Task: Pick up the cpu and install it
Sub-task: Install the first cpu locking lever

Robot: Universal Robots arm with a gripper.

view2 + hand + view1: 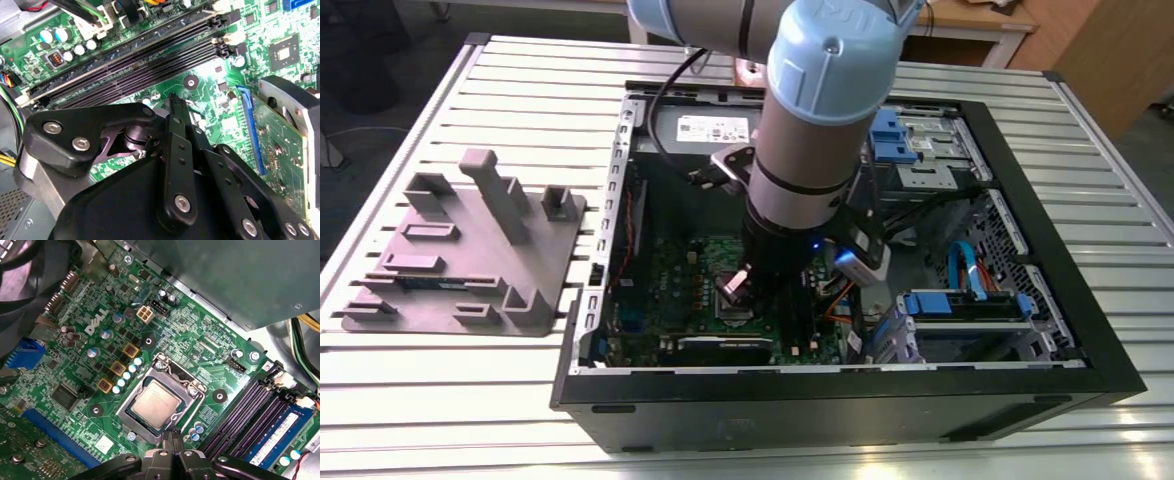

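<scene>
The cpu (156, 402), a small square chip with a silver-grey top, lies flat inside the metal-framed socket (172, 374) on the green motherboard (90, 365). My gripper (172, 436) hangs just beside the socket's edge, its two black fingers pressed together with nothing between them. In the second wrist view the same gripper (172, 102) points down at the board beside the black memory slots (135, 65). In the exterior view the arm (814, 130) reaches down into the open computer case (854, 400), with the gripper (739, 287) over the middle of the board.
A grey plastic tray (467, 250) lies on the slatted table at the exterior view's left, with a narrow green memory stick (434, 281) on it. Inside the case are a blue memory module (277, 432), orange and blue cables (974, 275), blue drive brackets (947, 303) and a grey metal box (707, 125).
</scene>
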